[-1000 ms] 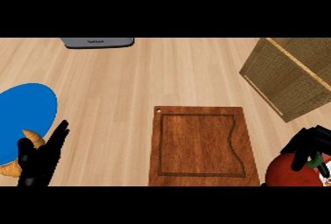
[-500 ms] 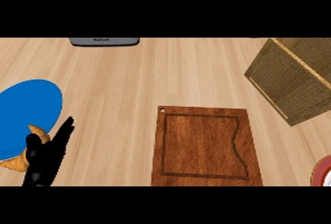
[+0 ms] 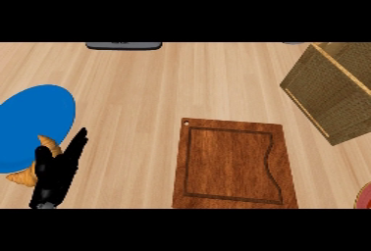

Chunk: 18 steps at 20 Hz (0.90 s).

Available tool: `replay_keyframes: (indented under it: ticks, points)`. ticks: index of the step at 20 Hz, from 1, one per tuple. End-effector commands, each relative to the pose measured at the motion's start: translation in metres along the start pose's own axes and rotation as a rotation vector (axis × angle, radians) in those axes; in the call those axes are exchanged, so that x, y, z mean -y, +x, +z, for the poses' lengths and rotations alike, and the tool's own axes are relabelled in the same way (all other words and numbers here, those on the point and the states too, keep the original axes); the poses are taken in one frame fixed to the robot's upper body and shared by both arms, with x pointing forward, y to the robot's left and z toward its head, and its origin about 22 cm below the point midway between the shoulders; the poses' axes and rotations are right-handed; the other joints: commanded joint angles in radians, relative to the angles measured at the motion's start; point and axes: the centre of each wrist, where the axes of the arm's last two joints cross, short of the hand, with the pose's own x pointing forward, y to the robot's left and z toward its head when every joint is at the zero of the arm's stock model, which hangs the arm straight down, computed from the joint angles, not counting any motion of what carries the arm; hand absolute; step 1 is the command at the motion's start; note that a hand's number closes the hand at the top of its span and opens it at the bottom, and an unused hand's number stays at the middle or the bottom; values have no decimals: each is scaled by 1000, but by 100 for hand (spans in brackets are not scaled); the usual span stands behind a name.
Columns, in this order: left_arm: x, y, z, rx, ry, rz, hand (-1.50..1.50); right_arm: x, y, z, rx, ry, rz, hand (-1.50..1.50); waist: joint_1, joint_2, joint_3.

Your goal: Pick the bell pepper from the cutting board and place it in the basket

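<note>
cutting board (image 3: 235, 166) bare | red sliver (image 3: 364, 196), rim of a round dish, right of board | basket (image 3: 333, 88) unfilled | left hand (image 3: 58, 171) fingers straight, resting left of board | right hand unseen

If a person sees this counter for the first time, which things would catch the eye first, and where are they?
Probably the bright blue plate at the left edge, with a croissant at its lower rim and the open left hand resting just beside it. Next comes the dark wooden cutting board at lower centre, with nothing on it, and the woven basket at the upper right. A sliver of something red shows at the right edge.
</note>
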Motion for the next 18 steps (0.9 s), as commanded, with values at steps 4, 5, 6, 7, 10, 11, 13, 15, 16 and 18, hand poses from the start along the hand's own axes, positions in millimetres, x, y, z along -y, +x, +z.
replay_keyframes:
  ticks: [4,5,6,7,10,11,13,15,16,18]
  points:
    - [11,-22,-7,-117,-18,-1,0,4,-47,-38,-58,20,-113,150,-1,12,-12]
    - [10,-33,-4,-126,-5,22,0,-9,-53,-39,-99,34,-200,150,-5,10,-13]
    - [29,-30,-2,-133,-37,13,0,-17,-56,-48,-93,31,-210,150,2,12,-12]
    - [8,-44,8,-135,-14,13,0,-20,-64,-42,-111,32,-205,150,-5,7,-12]
    - [11,-32,0,-132,-19,20,0,-10,-92,-41,-106,34,-223,150,-11,8,-12]
    - [1,-44,6,-133,-23,36,0,-2,-104,-37,-108,42,-200,150,-2,12,-12]
    - [-1,-35,5,-134,-18,27,0,-19,-106,-48,-91,37,-218,150,-3,9,-12]
    - [5,-31,1,-132,-18,37,0,-15,-109,-52,-88,31,-223,150,-7,8,-12]
    - [-5,-26,-7,-144,-11,23,0,-13,-110,-55,-110,46,-207,150,-7,10,-12]
    - [9,-36,6,-130,-22,22,0,-10,-111,-50,-210,-106,7,150,9,16,-12]
